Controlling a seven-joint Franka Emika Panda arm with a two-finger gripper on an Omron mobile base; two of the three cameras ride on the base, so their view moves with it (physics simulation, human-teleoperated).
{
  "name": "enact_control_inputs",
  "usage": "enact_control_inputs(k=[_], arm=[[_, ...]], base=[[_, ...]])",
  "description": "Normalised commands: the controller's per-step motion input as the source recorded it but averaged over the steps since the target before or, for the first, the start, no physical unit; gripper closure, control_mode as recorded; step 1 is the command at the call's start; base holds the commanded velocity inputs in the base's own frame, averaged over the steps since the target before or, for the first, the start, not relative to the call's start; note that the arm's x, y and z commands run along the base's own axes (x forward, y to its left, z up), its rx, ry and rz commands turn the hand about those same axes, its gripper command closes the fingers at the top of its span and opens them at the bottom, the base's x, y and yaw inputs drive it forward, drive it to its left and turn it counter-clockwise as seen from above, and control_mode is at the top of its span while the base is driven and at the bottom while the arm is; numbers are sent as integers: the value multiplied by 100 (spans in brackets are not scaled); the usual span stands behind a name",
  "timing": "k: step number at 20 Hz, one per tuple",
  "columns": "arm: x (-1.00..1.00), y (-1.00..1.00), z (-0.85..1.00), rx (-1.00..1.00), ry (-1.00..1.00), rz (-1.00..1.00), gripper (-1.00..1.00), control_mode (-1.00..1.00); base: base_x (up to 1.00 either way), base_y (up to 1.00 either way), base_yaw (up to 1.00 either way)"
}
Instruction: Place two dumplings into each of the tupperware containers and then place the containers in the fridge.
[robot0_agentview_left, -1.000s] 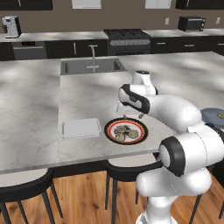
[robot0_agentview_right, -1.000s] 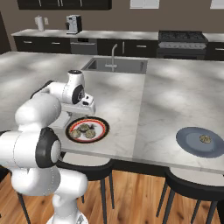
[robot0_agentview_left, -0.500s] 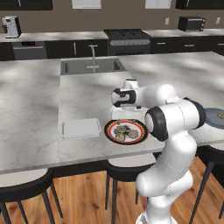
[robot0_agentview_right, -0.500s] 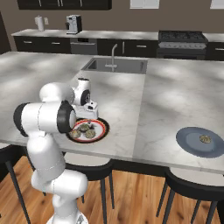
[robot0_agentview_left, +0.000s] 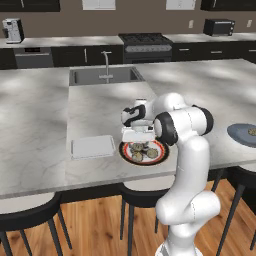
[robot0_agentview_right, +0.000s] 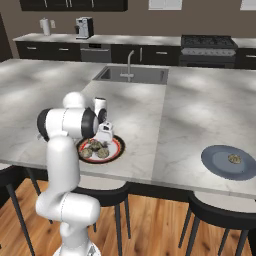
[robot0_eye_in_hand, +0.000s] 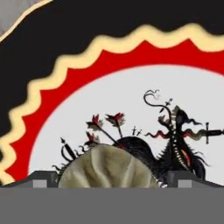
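Observation:
Several olive-beige dumplings lie on a round black-and-red-rimmed plate near the counter's front edge. My gripper hangs low over the plate, open. In the hand view one dumpling sits between the two finger tips, with the gripper open around it and the plate's red and black rim close behind. One white tupperware container lies empty left of the plate. Another dumpling rests on a blue-grey plate. The fridge is out of view.
The blue-grey plate sits far right on the counter. A sink with a faucet is set into the counter behind. Black stools stand below the front edge.
The arm has folded forward and lowered the hand from above the plate's far side down onto the plate, over the dumplings. The jaws stayed open.

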Motion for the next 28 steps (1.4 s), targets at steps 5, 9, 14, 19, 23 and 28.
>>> enact_control_inputs(k=[5, 9, 14, 19, 23, 28], arm=[[22, 0, -55, -4, 2, -1, -100, -100], [-13, 11, -49, -9, 0, -7, 100, -100], [-7, 11, -19, -1, 0, -15, 100, -100], [0, 1, 23, 8, -7, -29, 100, -100], [-14, -4, 91, 8, -20, -24, 100, -100], [-34, 84, 89, 4, -46, -1, 100, -100]], base=[[0, 0, 0], [0, 0, 0], [0, 0, 0], [0, 0, 0], [0, 0, 0], [0, 0, 0]])
